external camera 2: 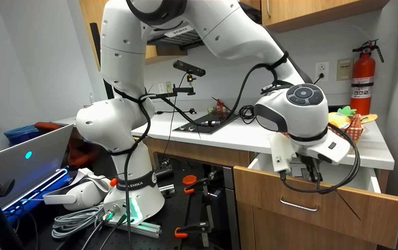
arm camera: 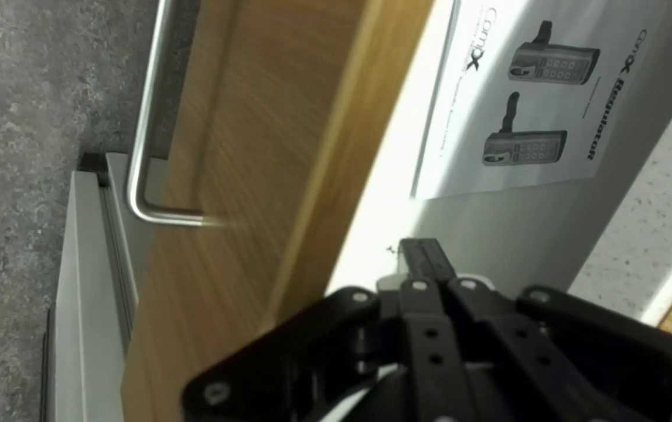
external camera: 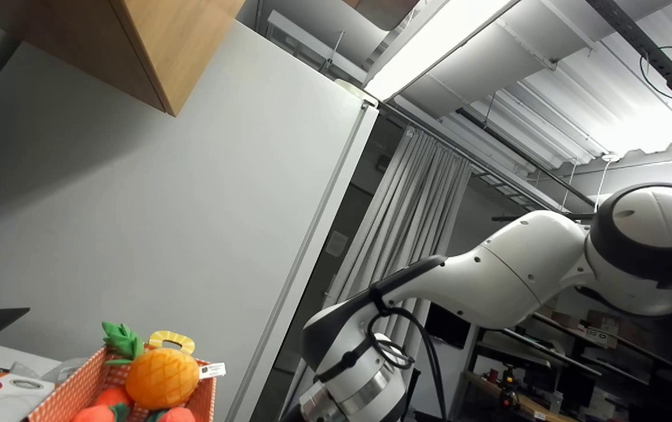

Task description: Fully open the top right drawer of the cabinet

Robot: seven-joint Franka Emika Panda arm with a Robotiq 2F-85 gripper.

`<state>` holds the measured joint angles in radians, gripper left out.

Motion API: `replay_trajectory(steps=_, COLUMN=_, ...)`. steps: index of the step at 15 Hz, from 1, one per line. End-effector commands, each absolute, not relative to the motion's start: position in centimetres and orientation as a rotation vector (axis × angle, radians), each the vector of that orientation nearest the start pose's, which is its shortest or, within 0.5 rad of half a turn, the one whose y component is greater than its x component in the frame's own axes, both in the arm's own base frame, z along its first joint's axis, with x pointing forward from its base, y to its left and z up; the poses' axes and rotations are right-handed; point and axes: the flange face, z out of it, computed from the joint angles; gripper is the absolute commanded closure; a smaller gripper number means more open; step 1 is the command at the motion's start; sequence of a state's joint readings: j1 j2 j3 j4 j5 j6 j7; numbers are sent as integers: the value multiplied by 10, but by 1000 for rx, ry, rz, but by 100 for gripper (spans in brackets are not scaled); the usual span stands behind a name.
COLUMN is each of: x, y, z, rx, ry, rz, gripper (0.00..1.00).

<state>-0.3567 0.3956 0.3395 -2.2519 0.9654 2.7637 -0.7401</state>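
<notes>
A broad, brown wood-grain drawer, silver-handled, is jutting past the white table's front edge; the black end effector is pressing its fingers together.

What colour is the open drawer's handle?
The drawer handle is shiny silver, clearest in the wrist view.

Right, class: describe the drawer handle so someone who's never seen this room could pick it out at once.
In an exterior view, find the white countertop; beneath it, a wooden drawer stands pulled out. On its front sits the drawer handle, a slim silver bar running across, whereas the upper cabinet handle stands upright.
</notes>
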Motion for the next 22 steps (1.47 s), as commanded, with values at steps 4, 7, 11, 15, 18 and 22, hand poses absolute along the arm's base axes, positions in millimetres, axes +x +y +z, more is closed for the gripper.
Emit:
replay_trajectory(steps=4, x=531, y=-58, z=190, rx=-2707, ry=300, rz=-308, gripper=100)
replay_trajectory(steps=7, x=528, y=-74, z=196, rx=-2741, ry=324, rz=-299, gripper=100)
replay_trajectory(steps=11, x=518, y=-94, z=199, rx=-2804, ry=362, rz=-265, gripper=100)
replay_trajectory(steps=15, x=508, y=-112, z=207, rx=-2871, ry=390, rz=-230, gripper=100)
replay_trajectory(steps=18, x=504, y=-124, z=214, rx=-2914, ry=407, rz=-215, gripper=100)
replay_trajectory(steps=22, x=498, y=-136, z=225, rx=-2961, ry=434, rz=-204, gripper=100)
